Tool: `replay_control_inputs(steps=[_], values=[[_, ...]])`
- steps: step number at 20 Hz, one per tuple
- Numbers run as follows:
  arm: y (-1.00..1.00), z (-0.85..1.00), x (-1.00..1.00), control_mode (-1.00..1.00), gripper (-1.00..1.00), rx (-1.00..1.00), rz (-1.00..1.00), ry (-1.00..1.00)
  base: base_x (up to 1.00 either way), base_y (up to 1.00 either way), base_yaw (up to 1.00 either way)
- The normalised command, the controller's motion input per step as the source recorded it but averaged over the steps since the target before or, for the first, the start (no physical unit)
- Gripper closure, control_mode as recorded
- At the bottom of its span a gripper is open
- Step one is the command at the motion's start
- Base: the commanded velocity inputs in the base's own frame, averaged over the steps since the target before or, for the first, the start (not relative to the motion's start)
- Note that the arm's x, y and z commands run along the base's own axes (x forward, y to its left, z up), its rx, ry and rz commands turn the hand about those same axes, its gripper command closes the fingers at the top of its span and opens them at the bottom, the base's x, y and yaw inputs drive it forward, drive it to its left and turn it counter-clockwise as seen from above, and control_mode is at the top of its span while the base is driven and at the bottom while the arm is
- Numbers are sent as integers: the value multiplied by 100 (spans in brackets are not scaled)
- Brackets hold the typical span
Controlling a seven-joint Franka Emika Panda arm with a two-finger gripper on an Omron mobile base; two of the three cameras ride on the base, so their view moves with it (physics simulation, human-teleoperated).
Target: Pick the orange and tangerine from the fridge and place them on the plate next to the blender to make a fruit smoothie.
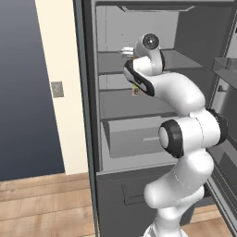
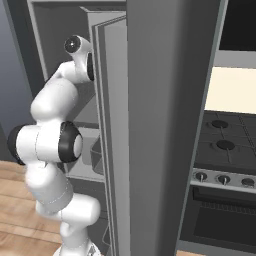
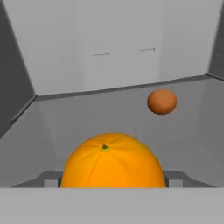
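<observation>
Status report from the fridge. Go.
Claw shut on orange, on a fridge shelf. Tangerine sits apart, farther back. Nothing in the way.

My arm (image 1: 185,134) is glossy white, built of rounded, bulging segments, with black rings at the joints and a round grey cap at twelve o'clock.

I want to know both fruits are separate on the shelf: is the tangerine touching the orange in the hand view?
No, the tangerine sits apart, farther back on the fridge shelf than the orange.
</observation>
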Motion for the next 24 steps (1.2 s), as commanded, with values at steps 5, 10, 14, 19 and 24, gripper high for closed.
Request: replay_control_inputs(steps=[5, 10, 14, 19, 24], values=[[-8, 34, -100, -100, 100, 13, -12, -11, 0, 0, 0], [-3, 52, -100, -100, 100, 8, -8, 6, 0, 0, 0], [-9, 38, -100, -100, 100, 7, -5, 16, 0, 0, 0], [-23, -4, -100, -100, 100, 3, -1, 17, 0, 0, 0], [-12, -48, -100, -100, 100, 0, 0, 8, 0, 0, 0]])
